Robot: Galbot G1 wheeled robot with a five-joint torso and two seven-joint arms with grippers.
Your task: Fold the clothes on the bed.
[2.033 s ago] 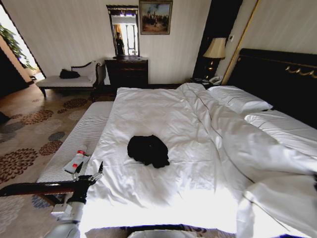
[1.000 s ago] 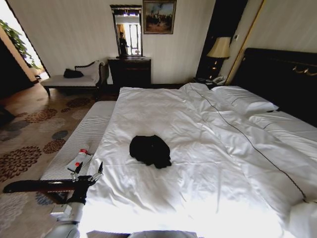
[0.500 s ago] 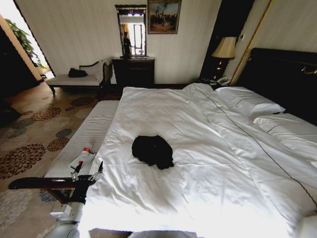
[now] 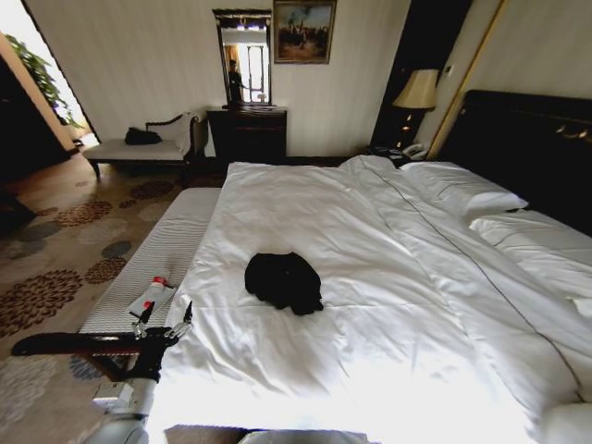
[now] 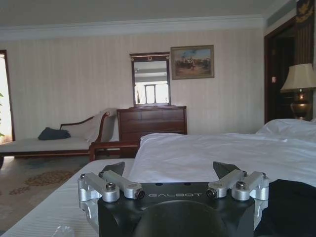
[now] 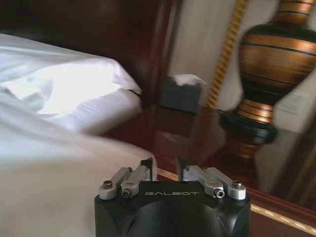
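The black T-shirt is lying crumpled in a heap on the white duvet of the bed, roughly midway across the near half, well apart from the pillows near the dark headboard. No lettering can be made out on it.

The left pincer is hovering low at the near left corner of the bed, over the edge where the duvet meets the striped bench running along the bed's left side. Its fingers are standing spread apart and gripping nothing; in the left wrist view the left pincer is showing a wide gap between the two tips, with the shirt's dark edge just beside it.

On the striped bench, a small white bottle with a red cap is lying on its side near the left pincer.

The right pincer is pointing toward a bedside surface beside a pillow, near a dark tissue box and a striped lamp base. Its fingertips are sitting nearly together, with only a narrow gap and nothing between them.
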